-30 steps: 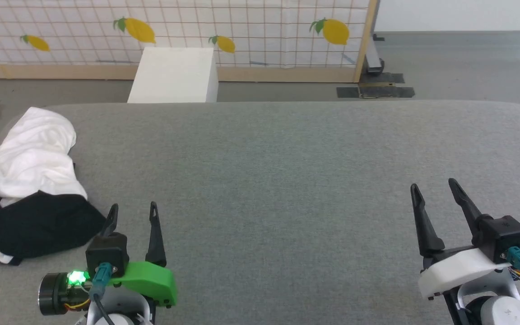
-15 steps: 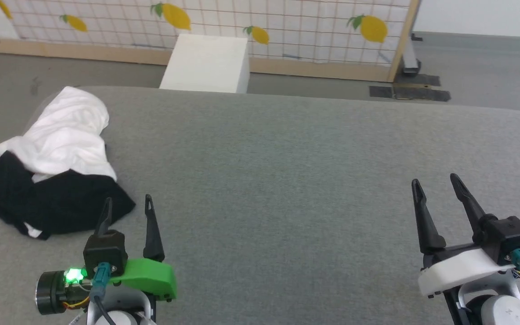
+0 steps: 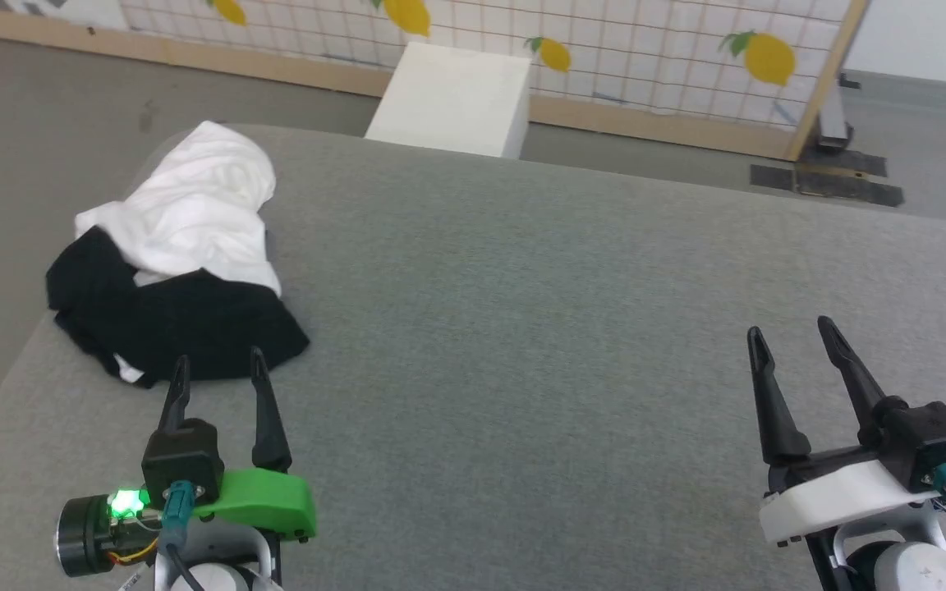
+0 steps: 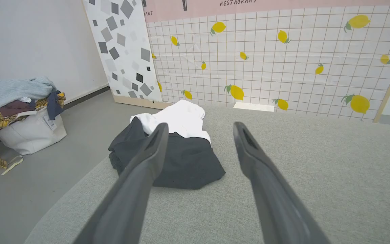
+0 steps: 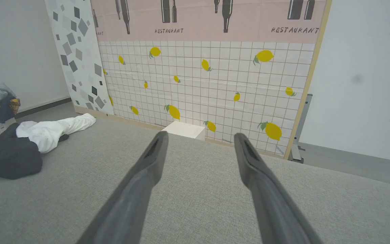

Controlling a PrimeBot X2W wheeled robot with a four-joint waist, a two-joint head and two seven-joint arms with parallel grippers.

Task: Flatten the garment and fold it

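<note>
The garment (image 3: 181, 263) lies crumpled in a heap at the far left corner of the grey table (image 3: 539, 312), white body on top, black sleeves bunched below. My left gripper (image 3: 215, 367) stands open just in front of the heap's near black edge, apart from it, nothing between its fingers. In the left wrist view the garment (image 4: 178, 149) lies straight ahead of the left gripper (image 4: 198, 130). My right gripper (image 3: 793, 332) hovers open at the near right, far from the cloth. The right wrist view shows the garment (image 5: 25, 142) far left of the right gripper (image 5: 198, 139).
A white box (image 3: 452, 98) stands on the floor behind the table, before a lemon-patterned panel (image 3: 645, 57). A bag heaped with clothes (image 4: 19, 115) sits on the floor to the left. The table's left edge curves close beside the garment.
The head camera has swung left, so the garment now sits further right and fully in view. Both grippers stay open; the garment itself looks unmoved.
</note>
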